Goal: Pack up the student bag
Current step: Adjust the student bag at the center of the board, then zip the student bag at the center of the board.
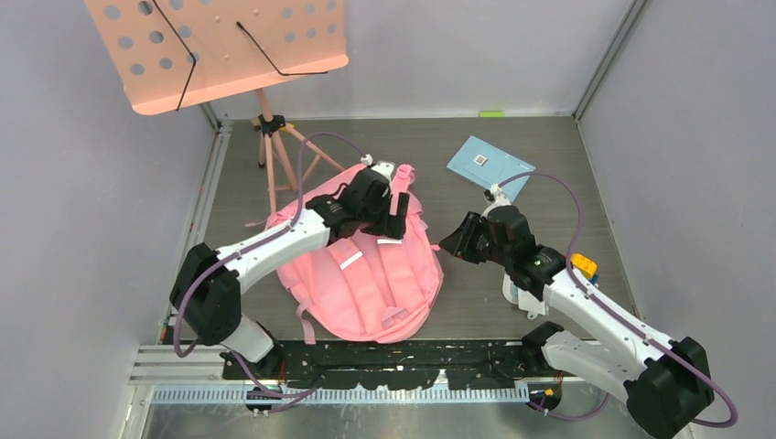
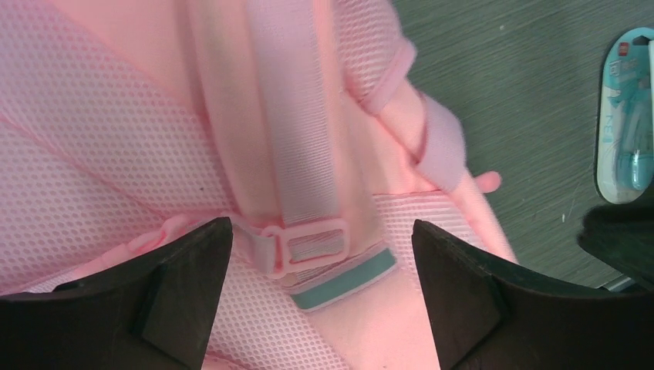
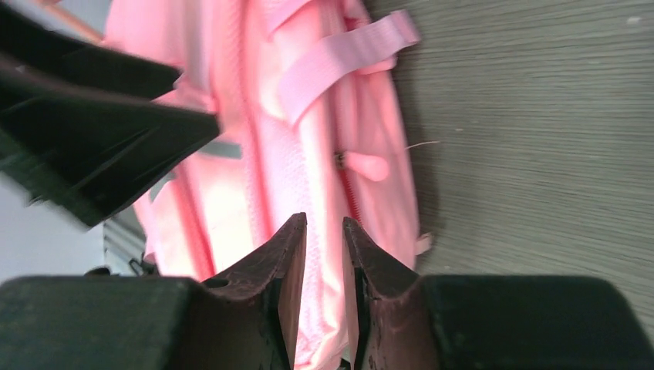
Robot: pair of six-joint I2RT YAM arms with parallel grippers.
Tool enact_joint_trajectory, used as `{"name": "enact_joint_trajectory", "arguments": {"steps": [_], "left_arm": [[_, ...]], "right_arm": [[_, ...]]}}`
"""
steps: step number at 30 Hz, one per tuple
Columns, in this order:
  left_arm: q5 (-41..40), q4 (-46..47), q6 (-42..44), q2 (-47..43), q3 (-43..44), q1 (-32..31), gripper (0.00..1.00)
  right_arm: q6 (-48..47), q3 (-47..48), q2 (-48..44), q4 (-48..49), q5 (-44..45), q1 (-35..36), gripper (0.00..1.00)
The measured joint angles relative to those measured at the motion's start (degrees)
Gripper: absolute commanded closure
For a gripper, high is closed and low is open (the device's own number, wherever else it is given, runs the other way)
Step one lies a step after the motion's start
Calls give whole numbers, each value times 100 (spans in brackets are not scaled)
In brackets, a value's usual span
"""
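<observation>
Bag (image 1: 366,283) lies flat, apparently zipped.

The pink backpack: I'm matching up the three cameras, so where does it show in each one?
Top external: the pink backpack lies just left of centre, under the left arm.
Left wrist: it fills the left and middle, with the strap buckle low in the centre.
Right wrist: it sits in the upper middle.
Shared landmark: the open left hand over the bag, black at the right wrist view's upper left.

Pink student bag (image 1: 366,279) flat, straps up; mesh back and buckle directly beneath my left gripper (image 2: 320,225). Zippered side edge just ahead of my right gripper (image 3: 324,222).
</observation>
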Motion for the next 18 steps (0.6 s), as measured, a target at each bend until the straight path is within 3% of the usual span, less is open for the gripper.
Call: {"name": "enact_joint_trajectory", "arguments": {"steps": [5, 10, 18], "left_arm": [[-573, -573, 232, 262, 1069, -577, 11], [-1043, -822, 306, 643, 1840, -1091, 11], [-1143, -1311, 210, 1554, 2262, -1134, 11]], "right_arm": [[-7, 57, 396, -157, -90, -566, 55], [271, -278, 732, 435, -673, -1139, 44], [549, -1023, 1213, 1934, -1447, -1357, 43]]}}
